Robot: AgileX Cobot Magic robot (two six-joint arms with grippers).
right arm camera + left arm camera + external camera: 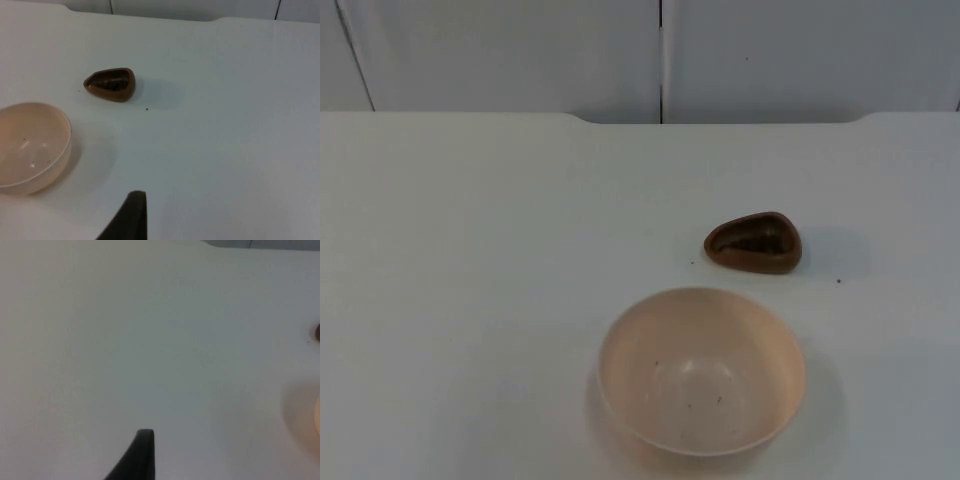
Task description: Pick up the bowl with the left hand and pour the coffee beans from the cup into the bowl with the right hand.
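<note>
In the left wrist view the bowl (pixel 317 415) is cut by the picture's edge to a pale peach sliver with a soft shadow beside it, and the cup (pixel 317 331) is a dark speck at that same edge, too little to tell its shape. In the right wrist view the bowl's left side runs off the picture, and the dark fill inside the cup looks like coffee beans (pixel 111 84), though single beans cannot be made out. The specks (pixel 718 400) inside the bowl in the top view, and the few on the table (pixel 470 250) near the cup, are too small to name.
</note>
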